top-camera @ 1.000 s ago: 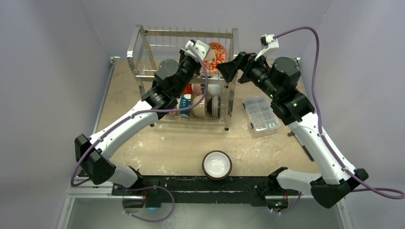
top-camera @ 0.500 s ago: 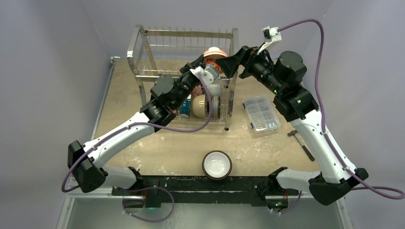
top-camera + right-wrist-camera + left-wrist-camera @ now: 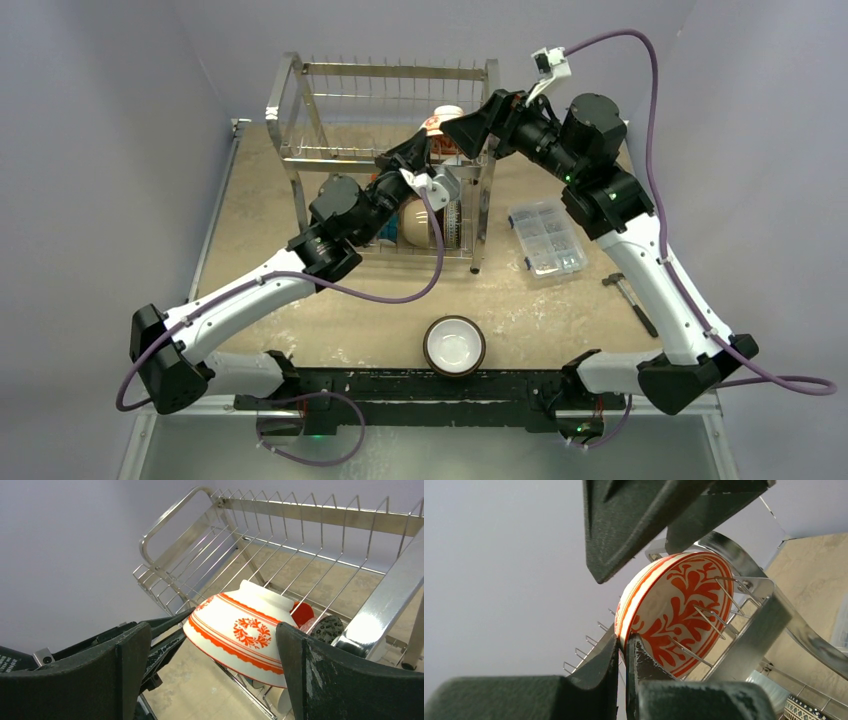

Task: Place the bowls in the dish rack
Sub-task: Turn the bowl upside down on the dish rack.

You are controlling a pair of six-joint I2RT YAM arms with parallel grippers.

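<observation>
A red-and-white floral bowl (image 3: 443, 120) hangs tilted at the top right corner of the steel dish rack (image 3: 390, 72). My left gripper (image 3: 425, 148) is shut on its rim from below; in the left wrist view the left gripper (image 3: 626, 647) pinches the edge of the floral bowl (image 3: 674, 610). My right gripper (image 3: 462, 128) is open. In the right wrist view the floral bowl (image 3: 240, 630) lies between the wide-apart fingers of the right gripper (image 3: 212, 632), neither finger touching it. A brown bowl (image 3: 455, 345) with a white inside sits on the table near the arm bases.
On the rack's lower tier stand a tan bowl (image 3: 415, 222) and a grey-black patterned bowl (image 3: 452, 222); a red bowl (image 3: 302, 614) shows behind the wires. A clear compartment box (image 3: 545, 238) and a small black tool (image 3: 630, 298) lie right of the rack.
My left arm has turned and tipped the floral bowl toward the rack's right corner. My right gripper has barely moved; it straddles the bowl and is still open.
</observation>
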